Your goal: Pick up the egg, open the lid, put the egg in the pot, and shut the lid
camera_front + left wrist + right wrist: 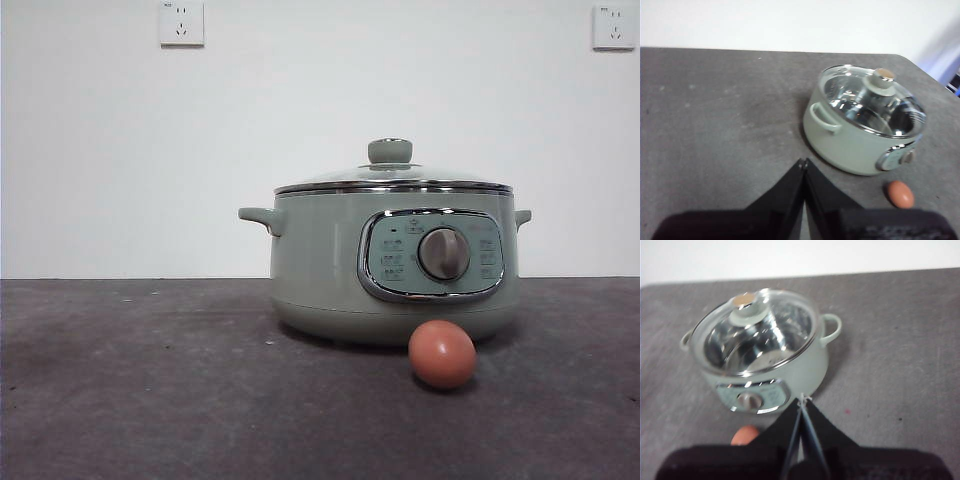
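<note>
Egg: We find the reddish-brown egg (442, 354) lying loose on the grey bench (140, 400), just in front of the pot's dial panel and apart from its base; no hand touches it. It sits out in the open, presumably so a hand can come down on it without meeting the pot.

Pot: The sage-green electric pot (330, 270) stands upright with its silver dial (444, 253) facing the front camera. We judge that keeps both side handles and the top free for the arms.

Lid: The glass lid (392, 180) sits seated on the pot's rim, green knob (390, 151) upright. It is not yet lifted, so the pot is still closed to the egg.

Left hand: Our left hand (803, 162) hangs above the bench with its two black jaws pressed together, clenched on nothing. The pot lies ahead of it and to one side, the egg nearer, off the same side.

Right hand: The right hand (803, 399) is likewise clenched and empty, its tips high above the bench and well away from the pot. The egg peeks out beside its body, well below.

Stage: We read this as the start: nothing gripped, the egg pickup first.

Next move: Whichever hand goes for the egg must release its jaws before descending; a round egg may roll if nudged.
</note>
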